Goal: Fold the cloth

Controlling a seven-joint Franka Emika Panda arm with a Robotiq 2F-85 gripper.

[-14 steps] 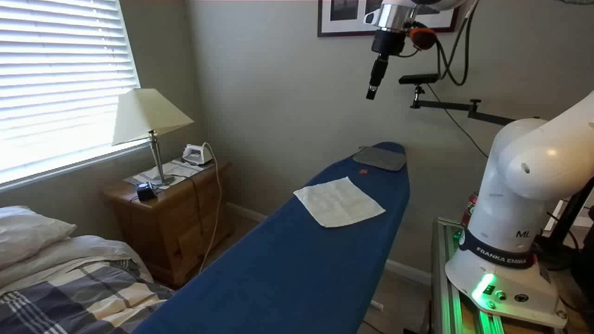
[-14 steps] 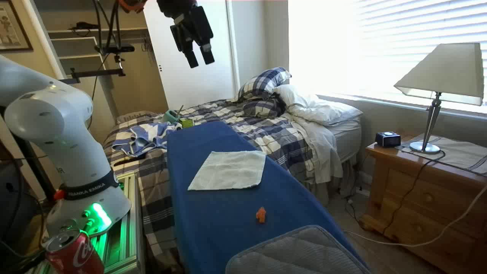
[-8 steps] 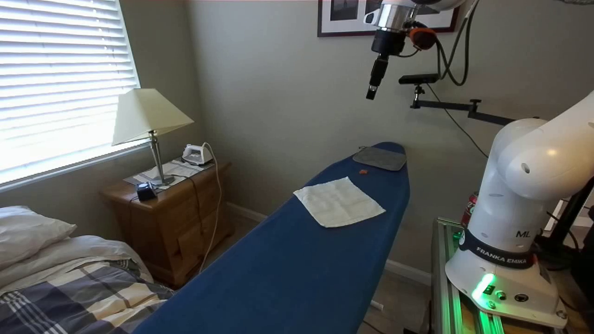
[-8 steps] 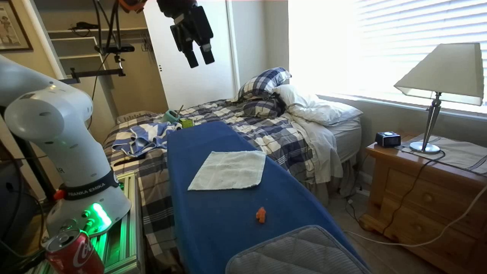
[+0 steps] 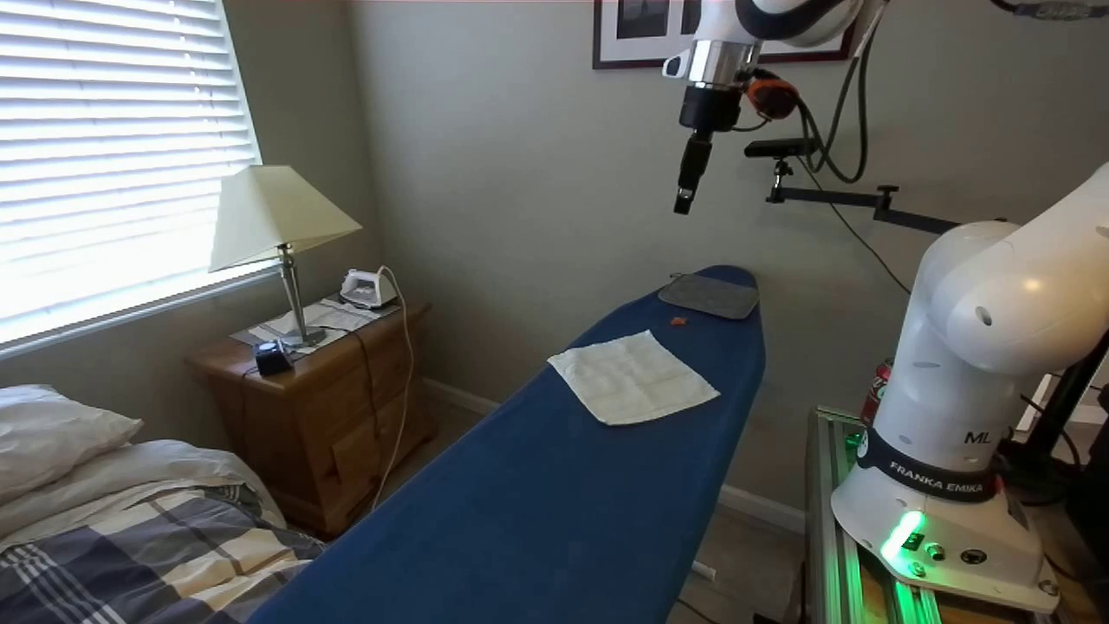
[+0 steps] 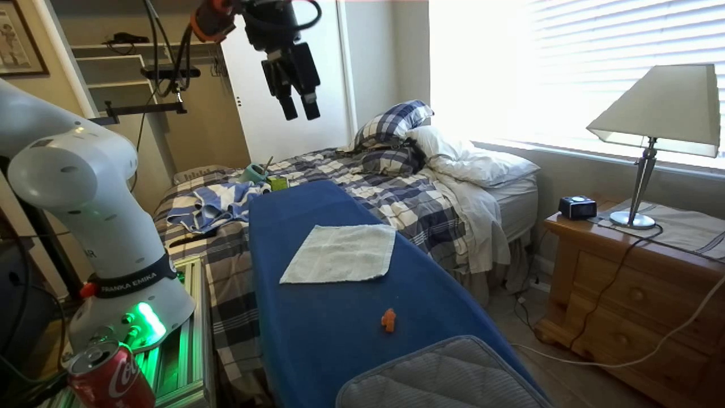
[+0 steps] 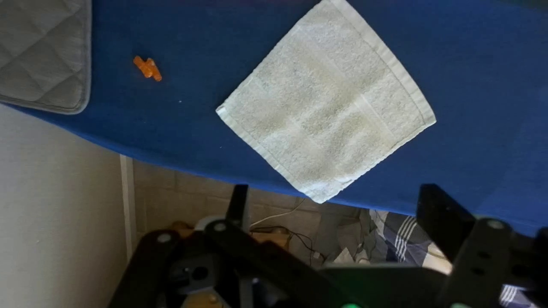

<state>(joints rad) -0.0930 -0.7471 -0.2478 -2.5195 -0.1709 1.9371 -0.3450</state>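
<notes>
The white cloth [image 5: 634, 379] lies flat and unfolded on the blue ironing board [image 5: 537, 485]. It also lies flat in an exterior view [image 6: 342, 255]. In the wrist view the cloth [image 7: 327, 102] fills the upper middle, with slight wrinkles, and one corner reaches the board's edge. My gripper [image 5: 683, 206] hangs well above the board, pointing down and touching nothing. In an exterior view the gripper [image 6: 302, 112] shows two separate fingers with a gap between them. In the wrist view the gripper's fingers [image 7: 335, 190] stand wide apart with nothing between them.
A small orange object [image 6: 388, 320] and a grey quilted pad [image 6: 447, 377] lie on the board. A plaid bed [image 6: 408, 192] adjoins it. A nightstand [image 5: 312, 416] holds a lamp [image 5: 282, 217] and an iron [image 5: 367, 289]. A soda can [image 6: 110, 377] stands by the robot base.
My gripper has moved down, slightly left in one exterior view and slightly right in the other. It was still between the two earlier moments. The cloth has not moved.
</notes>
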